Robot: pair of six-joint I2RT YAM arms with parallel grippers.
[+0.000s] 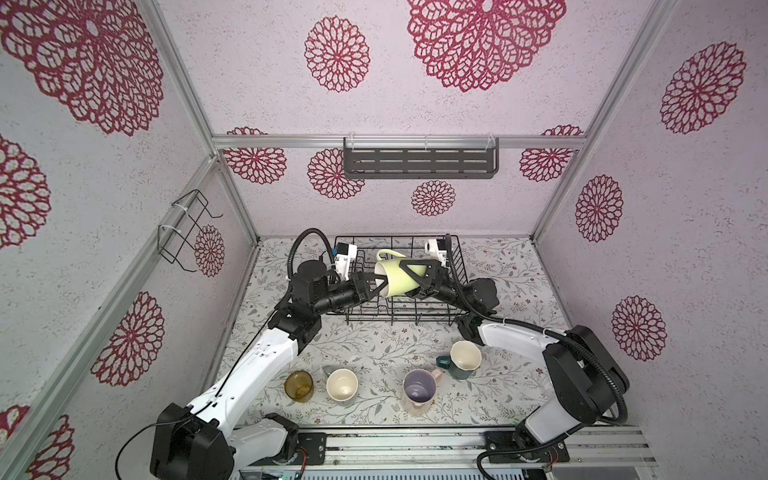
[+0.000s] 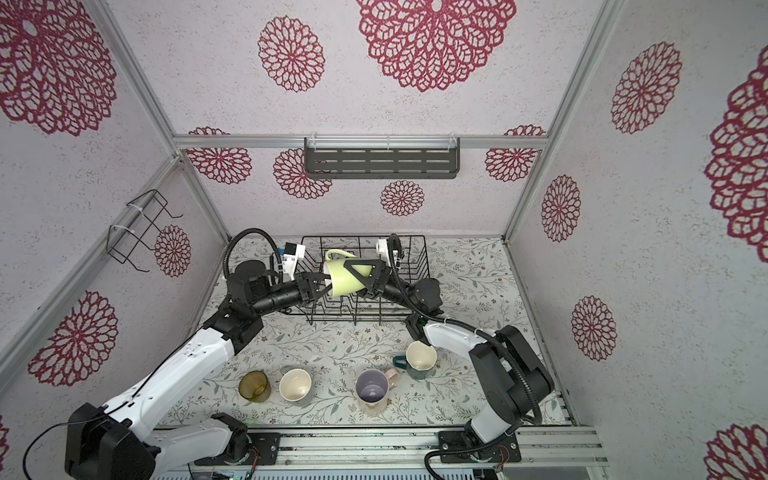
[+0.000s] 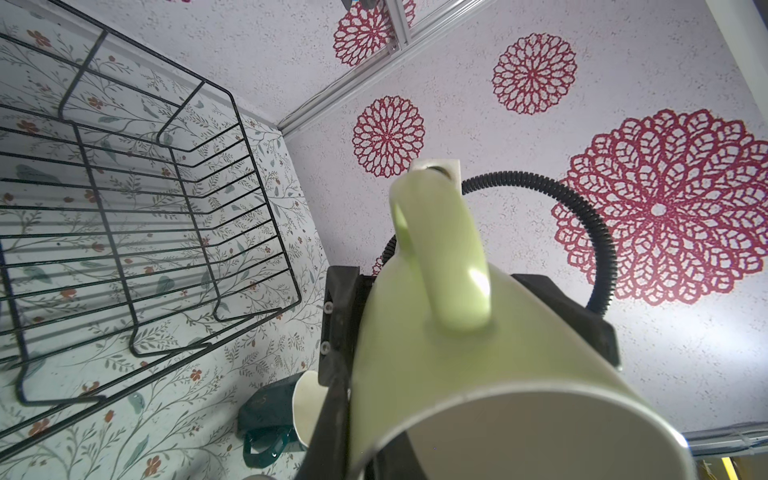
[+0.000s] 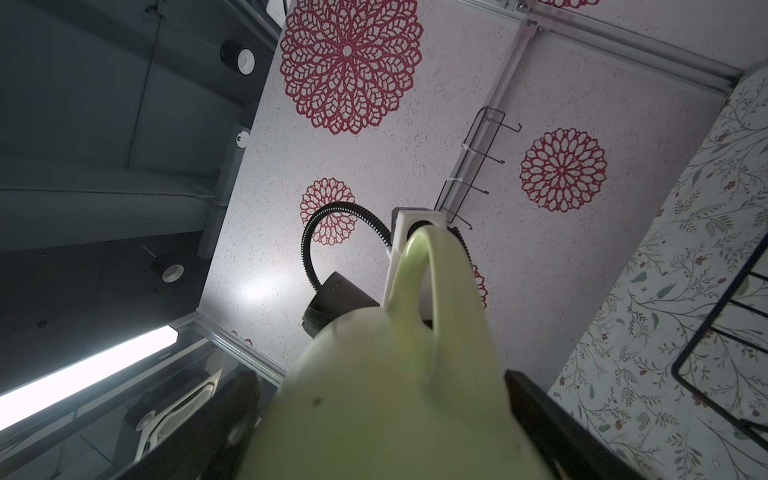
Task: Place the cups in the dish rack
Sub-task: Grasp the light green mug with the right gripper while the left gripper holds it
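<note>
No readable text, label, brand or number shows on anything here.

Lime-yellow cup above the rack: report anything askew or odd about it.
The lime-yellow cup is askew: it lies on its side in mid-air above the dish rack. The left tool pinches its rim; the right tool straddles its body, grip unclear. Nothing looks spilled or broken.

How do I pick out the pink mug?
In front of the black wire dish rack, four cups stand on the floral table. The pink mug is third from the left in both top views, between the cream-lined tumbler and the teal mug. Only its inside is lilac.
</note>
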